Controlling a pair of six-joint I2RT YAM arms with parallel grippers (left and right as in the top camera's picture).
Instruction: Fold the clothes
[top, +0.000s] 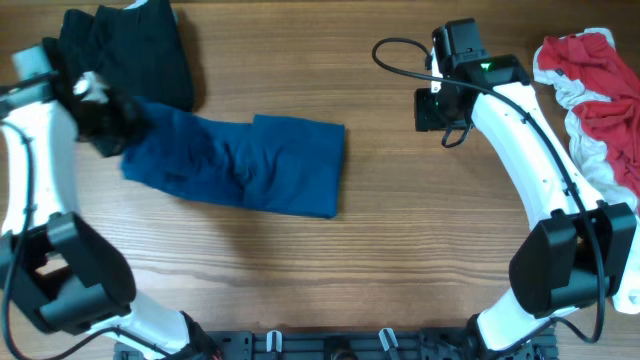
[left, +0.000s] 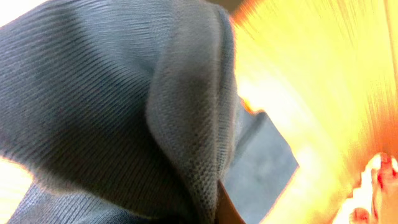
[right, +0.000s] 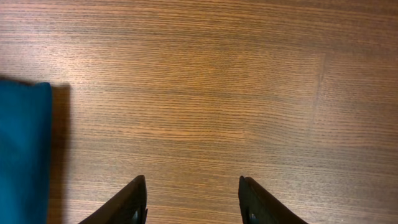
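Observation:
A deep-blue shirt (top: 245, 160) lies folded into a long band across the middle of the table. My left gripper (top: 112, 128) is at its left end, shut on a bunch of the blue fabric, which fills the left wrist view (left: 124, 106); the fingers themselves are hidden by cloth. My right gripper (top: 430, 108) is open and empty above bare wood, right of the shirt; its fingers (right: 193, 199) show in the right wrist view with the shirt's right edge (right: 25, 149) at far left. A black garment (top: 130, 45) lies at the back left. A red-and-white garment (top: 595, 90) lies at the right edge.
The wooden table (top: 400, 250) stretches in front of and to the right of the shirt. A black cable (top: 400, 50) loops off the right arm. The arm bases stand at the front edge.

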